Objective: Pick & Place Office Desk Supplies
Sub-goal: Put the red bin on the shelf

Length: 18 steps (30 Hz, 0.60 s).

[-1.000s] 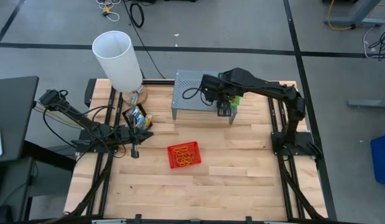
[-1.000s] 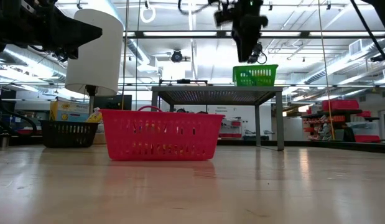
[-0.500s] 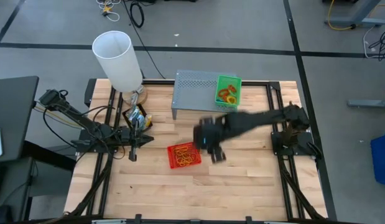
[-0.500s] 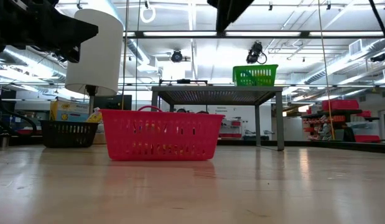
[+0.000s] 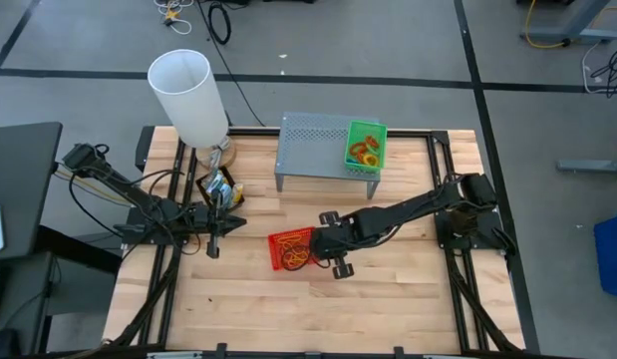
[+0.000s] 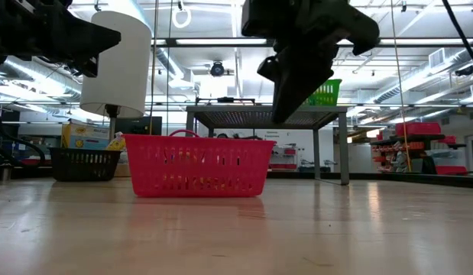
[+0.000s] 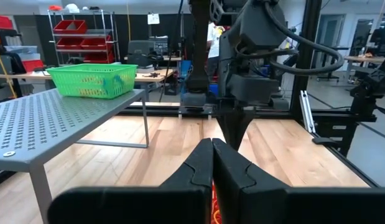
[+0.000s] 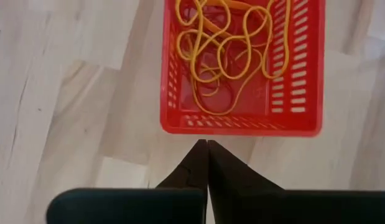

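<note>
A small red mesh tray (image 5: 291,250) holding orange rubber bands (image 8: 232,46) stands on the table's middle. My right gripper (image 5: 323,244) is shut and empty. It points down just outside the tray's right end wall (image 8: 242,124) and hangs above rim height in the low view (image 6: 282,114). A green mesh tray (image 5: 366,146) with rubber bands stands on the grey perforated stand (image 5: 313,145). My left gripper (image 5: 216,243) is shut and empty, waiting high at the table's left. A black box (image 5: 220,189) with the crayon box in it stands beside the left gripper.
The tall white lampshade (image 5: 188,95) stands at the far left corner. The grey stand's legs (image 6: 345,145) stand behind the red tray (image 6: 196,166). Bare wooden table (image 5: 318,309) lies along the near side.
My right gripper has left the green tray on the stand. It has swung toward the table's near and left side and come down, and now hangs beside the red tray's right end. Both trays stay where they were.
</note>
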{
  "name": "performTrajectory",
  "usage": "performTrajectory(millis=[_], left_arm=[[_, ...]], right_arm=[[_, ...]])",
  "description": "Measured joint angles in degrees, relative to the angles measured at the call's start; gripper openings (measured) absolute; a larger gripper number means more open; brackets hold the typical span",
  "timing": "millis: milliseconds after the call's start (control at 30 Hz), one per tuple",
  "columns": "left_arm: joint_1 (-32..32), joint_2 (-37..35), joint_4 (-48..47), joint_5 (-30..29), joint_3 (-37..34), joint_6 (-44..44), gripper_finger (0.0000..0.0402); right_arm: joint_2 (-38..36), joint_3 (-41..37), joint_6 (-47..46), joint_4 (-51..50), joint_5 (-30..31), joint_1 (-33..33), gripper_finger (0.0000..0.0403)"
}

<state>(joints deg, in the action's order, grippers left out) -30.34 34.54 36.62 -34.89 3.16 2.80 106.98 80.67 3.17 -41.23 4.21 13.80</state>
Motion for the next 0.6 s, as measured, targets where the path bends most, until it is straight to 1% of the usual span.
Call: performTrajectory(millis=[233,400,600], left_arm=[[0.0,0.0,0.0,0.0,0.0,0.0,0.0005],[0.0,0.0,0.0,0.0,0.0,0.0,0.0005],[0.0,0.0,0.0,0.0,0.0,0.0,0.0005]], right_arm=[[0.0,-0.2,-1.5,-0.5,0.7,-1.5,0.0002],[3.1,-0.1,-1.9,-1.5,-0.9,-2.2,0.0002],[6.0,-0.1,0.0,-0.7,-2.8,-2.1,0.0001]])
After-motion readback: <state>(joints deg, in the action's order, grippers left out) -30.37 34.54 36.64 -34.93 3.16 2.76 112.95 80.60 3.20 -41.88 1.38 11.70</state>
